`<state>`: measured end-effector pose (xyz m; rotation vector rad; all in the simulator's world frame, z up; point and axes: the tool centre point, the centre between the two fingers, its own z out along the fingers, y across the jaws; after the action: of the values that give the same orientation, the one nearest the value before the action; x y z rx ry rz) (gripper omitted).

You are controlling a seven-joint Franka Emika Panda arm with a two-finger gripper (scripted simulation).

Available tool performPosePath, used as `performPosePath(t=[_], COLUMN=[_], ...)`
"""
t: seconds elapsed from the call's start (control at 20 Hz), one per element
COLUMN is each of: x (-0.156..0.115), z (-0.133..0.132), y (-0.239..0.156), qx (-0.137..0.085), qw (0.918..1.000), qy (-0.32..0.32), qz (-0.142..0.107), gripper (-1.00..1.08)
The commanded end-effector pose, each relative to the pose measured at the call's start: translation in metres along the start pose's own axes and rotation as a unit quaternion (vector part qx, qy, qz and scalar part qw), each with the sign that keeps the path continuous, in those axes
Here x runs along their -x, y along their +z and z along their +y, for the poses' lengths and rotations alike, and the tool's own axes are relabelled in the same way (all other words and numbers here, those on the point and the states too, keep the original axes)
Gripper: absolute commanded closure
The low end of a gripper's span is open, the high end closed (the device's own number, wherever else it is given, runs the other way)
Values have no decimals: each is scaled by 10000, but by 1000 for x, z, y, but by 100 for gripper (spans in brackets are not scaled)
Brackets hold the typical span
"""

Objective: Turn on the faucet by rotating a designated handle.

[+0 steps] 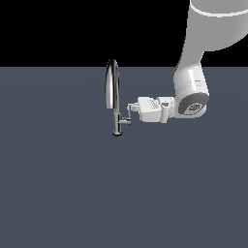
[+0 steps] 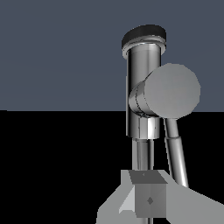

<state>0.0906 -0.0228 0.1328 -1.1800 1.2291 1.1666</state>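
Reaching level from exterior view's right; claw (image 1: 130,108) at handle (image 1: 129,114)

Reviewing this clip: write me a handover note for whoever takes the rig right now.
Gripper: reaching in horizontally from the exterior view's right, fingertips at the handle; whether open or closed on it cannot be told.
Faucet: upright on the grey surface, handle branching from the stem toward the gripper.
Done: the approach to the handle.
Left: confirm contact, rotate the handle to turn the faucet on; no rotation can be judged from these views.
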Motion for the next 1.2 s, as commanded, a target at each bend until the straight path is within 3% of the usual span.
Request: performPosePath(t=[0.0,0.3,1.05,1.15], x=[4,3,-18,-5], z=[8,13,62,53], y=[0,4,0,7], qx=[30,27,28,74], qw=[10000,10000,10000,9999], qy=[2,5,3,-111], qz=[-17,-16,-18,-43], gripper=[108,108,108,108])
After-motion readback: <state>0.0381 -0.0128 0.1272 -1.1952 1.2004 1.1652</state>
